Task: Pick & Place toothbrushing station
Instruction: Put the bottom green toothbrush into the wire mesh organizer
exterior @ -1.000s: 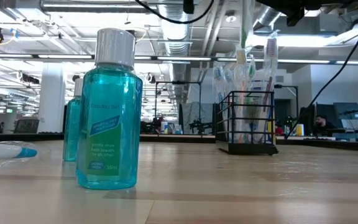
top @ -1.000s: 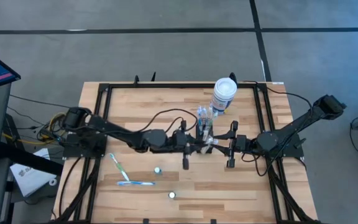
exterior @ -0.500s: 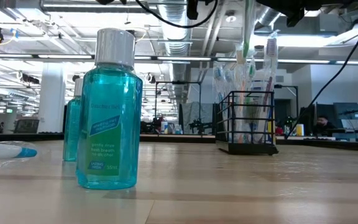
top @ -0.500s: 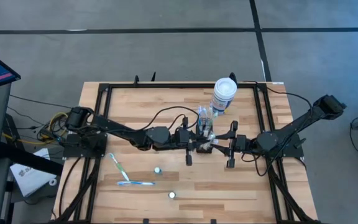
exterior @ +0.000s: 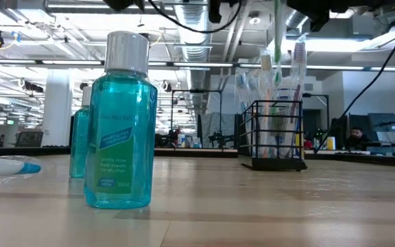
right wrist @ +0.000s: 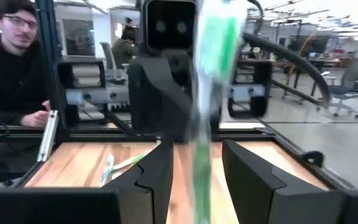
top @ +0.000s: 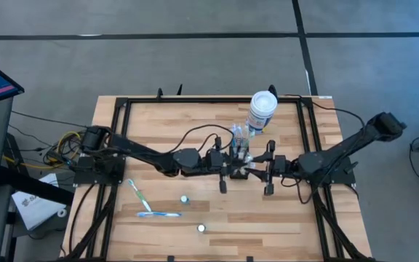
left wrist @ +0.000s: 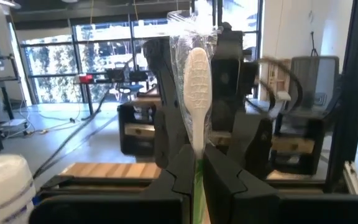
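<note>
The toothbrushing station (top: 238,137), a small black wire caddy (exterior: 273,137) holding several wrapped toothbrushes, stands right of the table's middle. Just on its near side, my left gripper (top: 233,169) is shut on a green-handled toothbrush (left wrist: 198,81) in a clear wrapper, held high above the table (exterior: 277,34). My right gripper (top: 254,172) faces the left one, open. Its fingers (right wrist: 160,168) stand on either side of the same toothbrush (right wrist: 210,74) without touching it. My left gripper pinches the toothbrush's green handle just below the white head (left wrist: 197,163) between its two fingers. The fingers come level from the table's left and lie across the handle. The toothbrush stands upright, head up, lifted clear of the table.
A white canister (top: 262,109) stands behind the caddy. Two loose toothbrushes (top: 145,205) lie near the table's left front. Two teal mouthwash bottles (exterior: 118,123) stand at the front, with their caps (top: 185,198) showing from above. A person (right wrist: 11,68) sits beyond the table's left side.
My left gripper has edged a little toward the table's right edge and the right gripper. It carries the toothbrush along upright.
</note>
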Controlling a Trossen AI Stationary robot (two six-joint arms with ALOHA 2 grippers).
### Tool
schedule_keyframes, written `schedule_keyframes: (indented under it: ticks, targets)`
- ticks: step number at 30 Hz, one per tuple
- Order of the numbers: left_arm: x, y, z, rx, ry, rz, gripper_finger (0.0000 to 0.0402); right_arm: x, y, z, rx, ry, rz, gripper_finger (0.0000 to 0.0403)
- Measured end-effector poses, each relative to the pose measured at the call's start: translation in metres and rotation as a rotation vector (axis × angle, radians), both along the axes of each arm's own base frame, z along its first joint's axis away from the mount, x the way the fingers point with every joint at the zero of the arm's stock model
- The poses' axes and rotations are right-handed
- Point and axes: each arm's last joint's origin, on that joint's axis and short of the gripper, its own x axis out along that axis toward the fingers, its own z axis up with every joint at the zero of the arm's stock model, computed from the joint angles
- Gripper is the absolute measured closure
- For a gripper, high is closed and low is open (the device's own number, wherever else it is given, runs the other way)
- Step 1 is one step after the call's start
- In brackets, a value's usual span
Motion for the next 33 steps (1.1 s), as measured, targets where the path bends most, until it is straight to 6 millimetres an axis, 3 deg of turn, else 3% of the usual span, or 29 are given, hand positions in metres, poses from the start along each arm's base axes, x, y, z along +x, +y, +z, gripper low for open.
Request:
schedule_keyframes:
  ticks: [3,9,17,33]
  targets:
    - [0.002,0.000,-0.006,0.004,0.023,0.001,0.0395,0.004,-0.002,-0.003,0.011,0.007,-0.001,0.0275]
    - [0.000,0.000,-0.001,0.001,0.003,0.003,0.0392,0.012,-0.006,-0.010,-0.003,0.027,-0.034,0.0292]
    - [0.000,0.001,-0.003,0.000,0.009,0.006,0.0387,0.012,-0.006,-0.008,-0.013,0.011,-0.033,0.0385]
    - [-0.002,-0.003,-0.003,0.007,0.021,-0.008,0.0356,0.010,-0.001,-0.008,-0.030,0.006,-0.016,0.0394]
